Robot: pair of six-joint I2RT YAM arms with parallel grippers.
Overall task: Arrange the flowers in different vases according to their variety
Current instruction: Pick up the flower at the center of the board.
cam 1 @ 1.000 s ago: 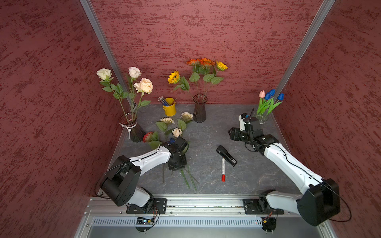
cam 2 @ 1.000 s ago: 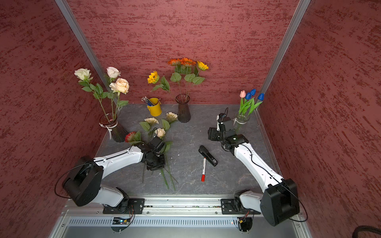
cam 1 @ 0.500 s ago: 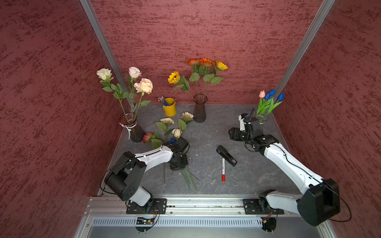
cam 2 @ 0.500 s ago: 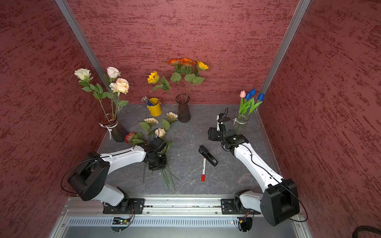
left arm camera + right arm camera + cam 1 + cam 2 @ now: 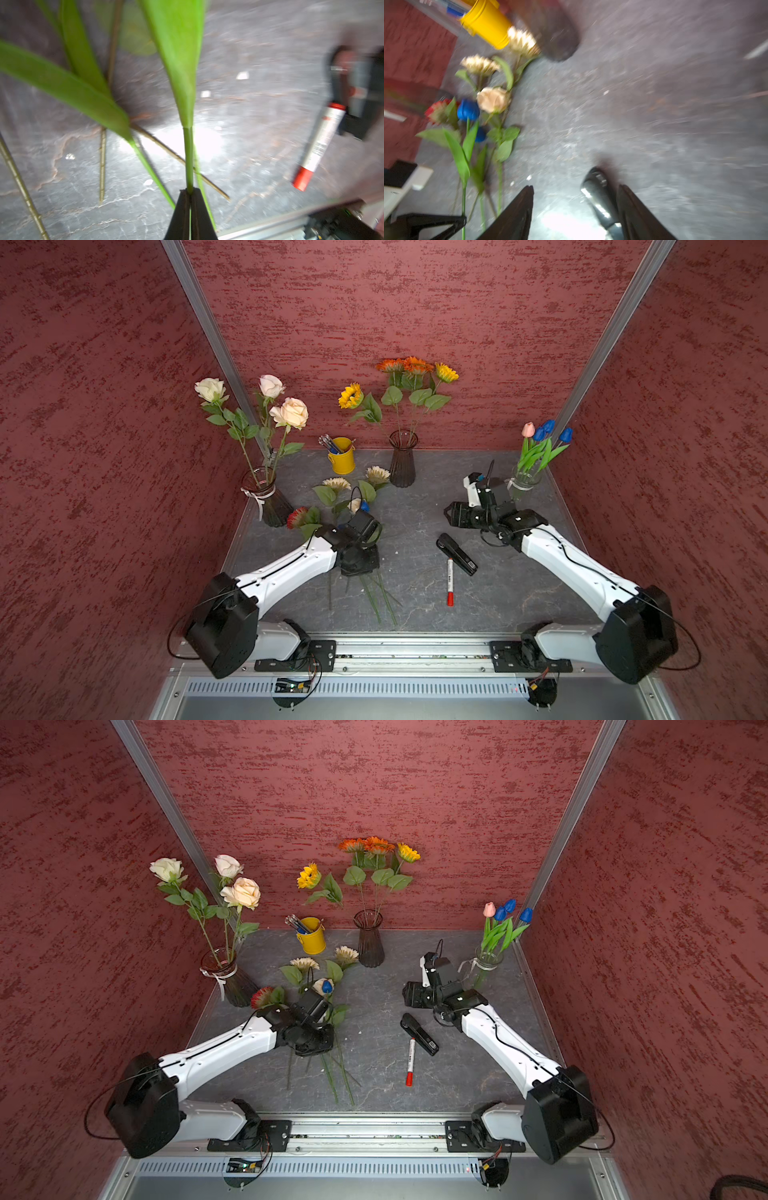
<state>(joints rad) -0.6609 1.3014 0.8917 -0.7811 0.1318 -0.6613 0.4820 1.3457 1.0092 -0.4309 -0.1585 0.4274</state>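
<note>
In wrist views alone, left jaws clamp a tulip stem (image 5: 189, 158), right jaws gape.

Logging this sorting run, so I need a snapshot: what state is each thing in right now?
left gripper: shut on blue tulip
right gripper: open, empty
flared vase: upright, holds three roses
ribbed vase: upright, holds sunflowers
clear vase: upright, holds tulips
cream sunflowers: lying on table
red marker: lying flat
pen cup: upright
</note>
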